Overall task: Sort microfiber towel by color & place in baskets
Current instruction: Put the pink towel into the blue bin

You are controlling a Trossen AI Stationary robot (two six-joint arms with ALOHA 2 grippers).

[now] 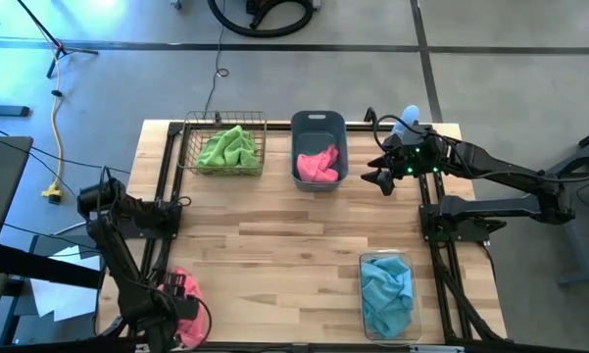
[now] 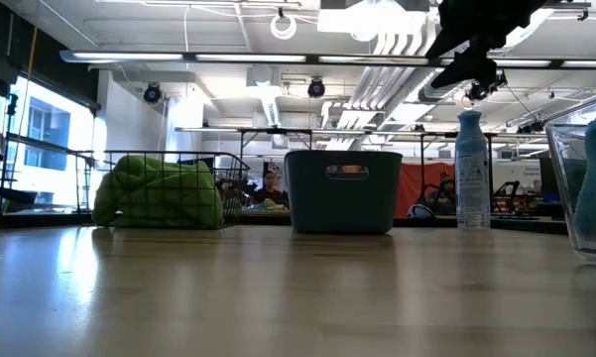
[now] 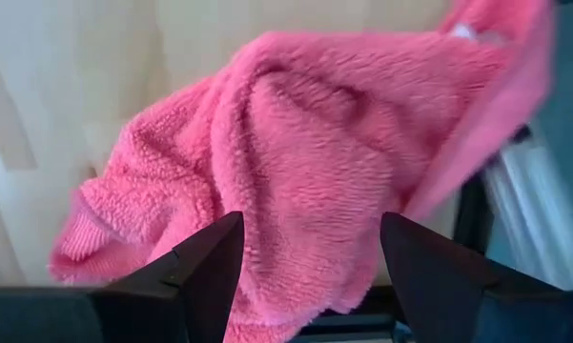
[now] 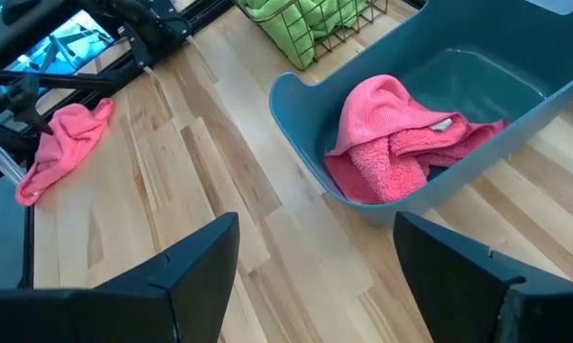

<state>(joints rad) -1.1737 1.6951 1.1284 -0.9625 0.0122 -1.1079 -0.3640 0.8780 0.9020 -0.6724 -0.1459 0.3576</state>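
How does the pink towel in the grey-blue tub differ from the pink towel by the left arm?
The pink towel in the tub is already sorted, bunched inside the grey-blue tub; the loose pink towel lies at the table edge, outside any basket. The open right gripper hovers beside the tub; the open left gripper hangs right above the loose one. Both are the same fuzzy pink.
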